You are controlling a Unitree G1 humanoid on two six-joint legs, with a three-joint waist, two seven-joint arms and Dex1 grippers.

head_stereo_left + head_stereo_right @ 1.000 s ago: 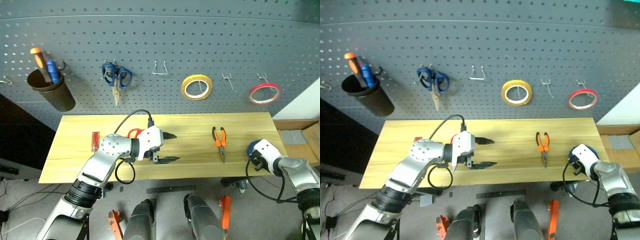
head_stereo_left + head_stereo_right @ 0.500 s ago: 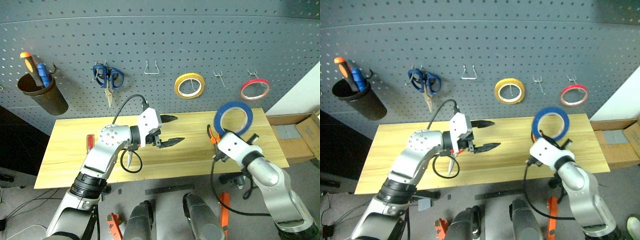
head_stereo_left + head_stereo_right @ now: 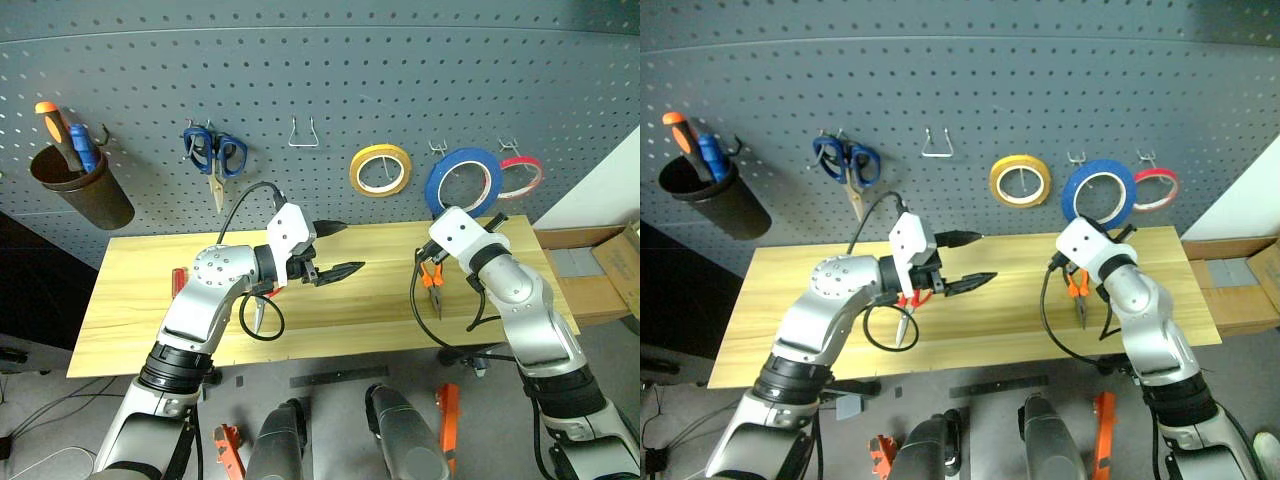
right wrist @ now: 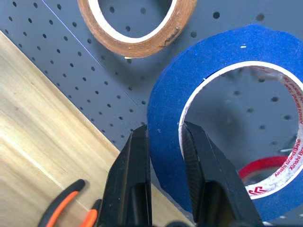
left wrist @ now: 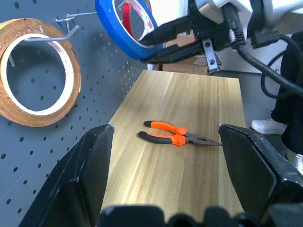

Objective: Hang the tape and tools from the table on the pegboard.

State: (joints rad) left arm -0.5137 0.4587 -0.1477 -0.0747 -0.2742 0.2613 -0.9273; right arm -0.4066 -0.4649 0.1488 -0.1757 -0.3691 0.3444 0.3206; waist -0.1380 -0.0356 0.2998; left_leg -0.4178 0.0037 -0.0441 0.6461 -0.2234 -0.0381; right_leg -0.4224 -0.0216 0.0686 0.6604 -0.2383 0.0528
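Note:
The blue tape (image 3: 462,184) is held upright against the pegboard (image 3: 320,60), between the yellow and red rolls, by my right gripper. My right gripper (image 3: 472,214) is shut on its lower rim, one finger inside the ring and one outside (image 4: 165,156). My left gripper (image 3: 345,248) hangs open and empty over the middle of the table (image 3: 130,320). The orange-and-black pliers (image 5: 177,137) lie on the table, partly behind my right arm. The red-handled scissors (image 3: 905,305) lie under my left forearm. The red-handled screwdriver (image 3: 178,283) lies at the table's left.
On the pegboard hang blue-handled scissors (image 3: 213,158), a yellow roll (image 3: 380,170), a red roll (image 3: 522,175), a bare wire hook (image 3: 303,135) and a brown cup (image 3: 80,190) with handled tools. A cardboard box (image 3: 590,270) stands beyond the table's right end.
My right arm has swung up and to the left from the table's right end, carrying the blue tape to the pegboard. The left gripper has risen a little and stays open.

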